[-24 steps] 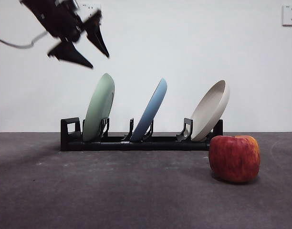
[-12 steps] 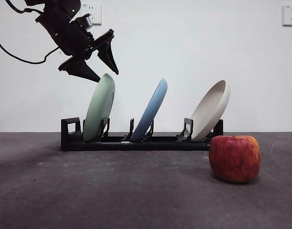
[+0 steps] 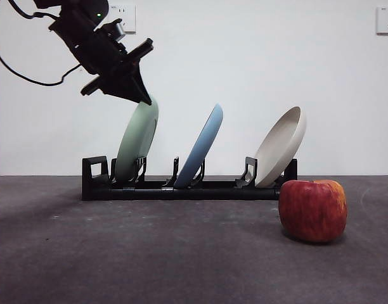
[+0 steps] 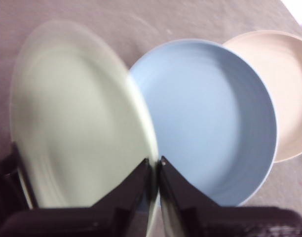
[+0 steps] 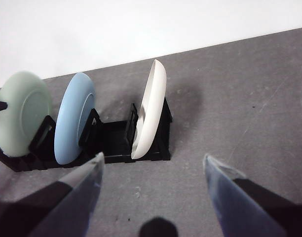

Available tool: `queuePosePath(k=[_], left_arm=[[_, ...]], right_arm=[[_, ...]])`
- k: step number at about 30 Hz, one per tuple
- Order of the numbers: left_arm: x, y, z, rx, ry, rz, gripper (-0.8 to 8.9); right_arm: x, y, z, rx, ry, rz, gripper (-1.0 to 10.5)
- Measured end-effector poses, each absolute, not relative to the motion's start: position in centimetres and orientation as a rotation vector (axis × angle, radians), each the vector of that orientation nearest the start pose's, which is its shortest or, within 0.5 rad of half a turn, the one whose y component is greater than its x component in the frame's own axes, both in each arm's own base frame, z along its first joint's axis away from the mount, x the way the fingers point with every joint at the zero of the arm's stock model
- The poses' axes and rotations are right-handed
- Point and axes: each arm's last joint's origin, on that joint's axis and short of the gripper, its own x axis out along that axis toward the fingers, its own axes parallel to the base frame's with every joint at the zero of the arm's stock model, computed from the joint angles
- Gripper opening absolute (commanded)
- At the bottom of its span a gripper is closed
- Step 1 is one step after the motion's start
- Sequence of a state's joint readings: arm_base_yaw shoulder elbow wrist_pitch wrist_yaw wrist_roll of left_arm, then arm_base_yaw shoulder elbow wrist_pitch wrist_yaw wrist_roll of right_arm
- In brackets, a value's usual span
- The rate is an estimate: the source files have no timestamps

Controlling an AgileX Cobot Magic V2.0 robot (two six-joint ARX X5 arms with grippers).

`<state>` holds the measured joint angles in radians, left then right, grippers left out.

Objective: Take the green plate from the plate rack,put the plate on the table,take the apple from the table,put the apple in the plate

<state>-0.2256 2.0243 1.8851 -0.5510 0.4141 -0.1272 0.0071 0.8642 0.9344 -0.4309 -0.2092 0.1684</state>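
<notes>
The green plate [image 3: 135, 142] stands on edge in the leftmost slot of the black plate rack [image 3: 181, 189]. My left gripper [image 3: 142, 96] comes down from the upper left and is shut on the plate's top rim. In the left wrist view its jaws [image 4: 154, 170] pinch the edge of the green plate [image 4: 77, 123]. The red apple [image 3: 312, 210] rests on the dark grey table [image 3: 181, 259], in front of the rack's right end. My right gripper [image 5: 152, 165] hangs open, off to the side of the rack [image 5: 111, 138], holding nothing.
A light blue plate [image 3: 200, 145] leans in the middle slot and a cream plate [image 3: 281, 145] in the right one. A white wall with two outlets [image 3: 385, 19] stands close behind the rack.
The left gripper came down from the upper left and shut on the green plate's top rim. The plate has shifted slightly to the right in its slot.
</notes>
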Motion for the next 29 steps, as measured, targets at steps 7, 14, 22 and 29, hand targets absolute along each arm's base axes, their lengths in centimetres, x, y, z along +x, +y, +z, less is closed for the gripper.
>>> queuePosePath(k=[7,14,22,29], left_arm=[[44.0,-11.5,31.5,-0.187,0.726,-0.589,-0.08],[40.4,-10.8,37.6,-0.189,0.589,-0.680,-0.08],[32.4,-9.5,44.9,-0.177,0.493,-0.839,-0.08],[23.2,-8.6,48.6,-0.012,0.484,-0.864,-0.08]], right_arm=[[17.9,0.7,34.7,0.203,0.379,0.183,3.4],[17.9,0.7,34.7,0.203,0.379,0.183,3.4],[17.9,0.7,34.7,0.203,0.380,0.183,3.4],[17.9,0.7,34.7,0.203,0.380,0.183,3.4]])
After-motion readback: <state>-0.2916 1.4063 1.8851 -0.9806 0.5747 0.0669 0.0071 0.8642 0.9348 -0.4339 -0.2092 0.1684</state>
